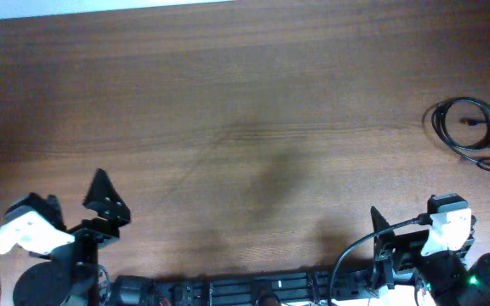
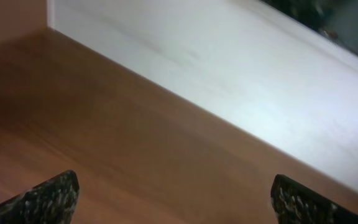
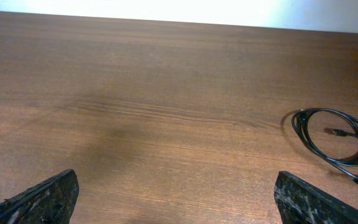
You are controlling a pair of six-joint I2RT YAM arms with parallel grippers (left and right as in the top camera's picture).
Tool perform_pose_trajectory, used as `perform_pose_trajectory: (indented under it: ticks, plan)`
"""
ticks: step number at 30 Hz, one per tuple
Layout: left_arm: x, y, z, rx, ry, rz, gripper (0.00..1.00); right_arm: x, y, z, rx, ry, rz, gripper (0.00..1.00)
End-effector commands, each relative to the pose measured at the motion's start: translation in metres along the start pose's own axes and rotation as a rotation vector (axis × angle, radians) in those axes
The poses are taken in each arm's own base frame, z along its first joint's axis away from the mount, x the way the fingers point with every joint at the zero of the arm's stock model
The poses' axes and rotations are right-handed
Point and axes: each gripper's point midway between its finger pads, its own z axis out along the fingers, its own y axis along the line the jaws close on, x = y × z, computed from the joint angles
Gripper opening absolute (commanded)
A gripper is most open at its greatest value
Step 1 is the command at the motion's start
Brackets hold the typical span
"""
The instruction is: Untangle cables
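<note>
Arms (image 1: 58, 242) (image 1: 424, 246) low at near table (image 1: 245, 102) edge (end effectors (image 2: 176, 199) (image 3: 176, 196) agape)

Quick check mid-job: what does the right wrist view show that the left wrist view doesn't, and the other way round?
Only the right wrist view: the cables, a loose black coil lying on the table, off to the right and ahead of the right gripper, untouched. Only the left wrist view: the top of the white panel running along the table's edge, with no cables in sight ahead of the left gripper. Both: bare brown wood, and each gripper wide open with nothing between its fingers.
</note>
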Motion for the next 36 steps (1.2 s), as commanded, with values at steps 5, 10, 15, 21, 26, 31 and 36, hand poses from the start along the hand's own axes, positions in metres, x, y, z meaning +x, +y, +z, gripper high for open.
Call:
perform_pose_trajectory:
  ticks: [5, 10, 15, 21, 26, 31, 36]
  plan:
    - [-0.059, 0.000, -0.009, -0.053, -0.266, 0.118, 0.99, 0.001, -0.001, 0.001, 0.002, 0.003, -0.010, 0.99]
    - [-0.072, -0.033, -0.010, 0.110, -0.378, 0.303, 0.99, 0.001, -0.001, 0.001, 0.002, 0.002, -0.010, 0.99]
    - [-0.063, -0.051, -0.013, 0.240, -0.514, 0.424, 0.99, 0.001, -0.001, 0.001, 0.001, 0.002, -0.010, 0.99]
    - [-0.034, -0.042, -0.014, 0.293, -0.618, 0.415, 0.99, 0.001, -0.001, 0.001, 0.001, 0.003, -0.010, 0.99]
    - [-0.019, -0.041, -0.006, 0.328, -0.672, 0.413, 0.99, 0.001, -0.001, 0.001, 0.002, 0.003, -0.010, 0.99]
    - [-0.005, -0.036, 0.009, 0.323, -0.657, 0.415, 0.99, 0.001, -0.001, 0.001, 0.001, 0.003, -0.010, 0.99]
    - [0.004, -0.033, 0.016, 0.334, -0.714, 0.407, 0.99, 0.001, -0.001, 0.001, 0.002, 0.003, -0.010, 0.99]
